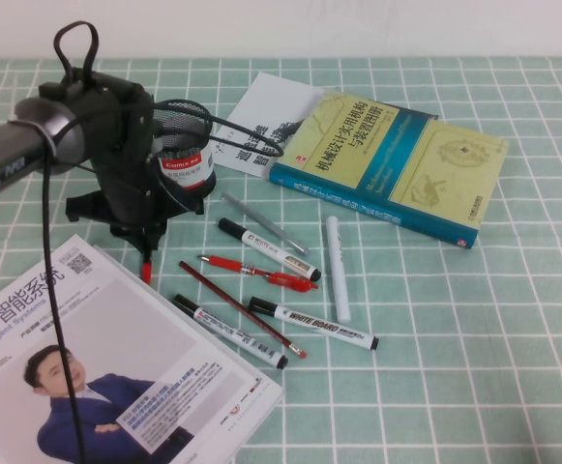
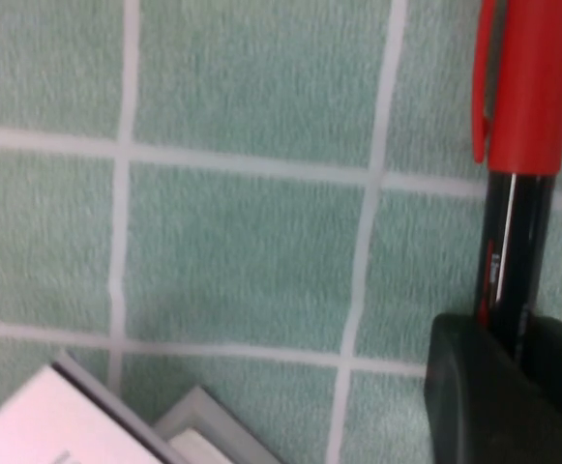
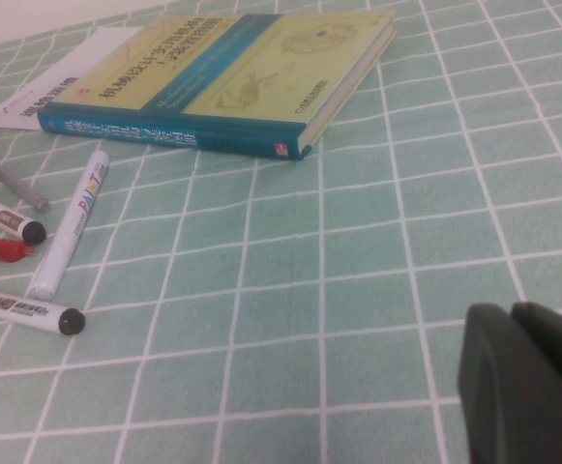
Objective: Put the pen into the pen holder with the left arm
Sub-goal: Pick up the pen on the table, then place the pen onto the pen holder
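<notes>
My left gripper (image 1: 143, 235) hangs point-down over the table, just in front of the pen holder (image 1: 186, 147), a black mesh cup with a red-banded white label. It is shut on the pen. In the high view the pen's red end (image 1: 146, 270) sticks out below the fingers, above the cloth. In the left wrist view the black barrel (image 2: 509, 251) and red cap run out from between the fingers (image 2: 474, 396). My right gripper (image 3: 527, 372) is shut and empty, raised over the cloth on the right side; it is out of the high view.
Several markers and an all-red pen (image 1: 259, 273) lie in the middle. A white marker (image 1: 337, 268) lies beside them. A thick book (image 1: 392, 162) lies at the back, white paper (image 1: 266, 121) beside the holder, and a magazine (image 1: 106, 367) at the front left.
</notes>
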You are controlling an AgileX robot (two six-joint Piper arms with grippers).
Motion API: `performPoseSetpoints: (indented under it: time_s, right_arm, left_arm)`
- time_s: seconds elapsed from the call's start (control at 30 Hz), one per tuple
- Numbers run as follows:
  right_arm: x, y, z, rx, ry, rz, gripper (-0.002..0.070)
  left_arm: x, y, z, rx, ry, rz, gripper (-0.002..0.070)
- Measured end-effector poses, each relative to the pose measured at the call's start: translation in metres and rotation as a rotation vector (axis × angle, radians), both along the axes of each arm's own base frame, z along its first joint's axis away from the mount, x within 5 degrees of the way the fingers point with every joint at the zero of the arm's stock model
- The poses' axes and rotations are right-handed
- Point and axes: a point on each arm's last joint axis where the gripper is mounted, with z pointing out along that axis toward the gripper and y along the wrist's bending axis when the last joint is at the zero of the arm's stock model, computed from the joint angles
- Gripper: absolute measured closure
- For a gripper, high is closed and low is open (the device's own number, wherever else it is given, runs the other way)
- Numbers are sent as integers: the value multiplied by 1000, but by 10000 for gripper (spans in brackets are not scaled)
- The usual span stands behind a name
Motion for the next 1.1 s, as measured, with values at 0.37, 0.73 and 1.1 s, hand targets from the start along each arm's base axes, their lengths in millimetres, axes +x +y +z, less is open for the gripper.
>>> performPoseSetpoints:
  time_s: [0.37, 0.73, 1.1]
  right_arm:
    - [0, 0, 0, 0, 0, 0, 696]
    - [0, 0, 0, 0, 0, 0, 696]
    - [0, 0, 0, 0, 0, 0, 696]
  left_arm:
    - [-1, 19, 46, 7, -120, 10, 617]
    - [-20, 35, 126, -35, -359, 3, 617]
    - [-65, 15, 140, -244, -743, -172, 617]
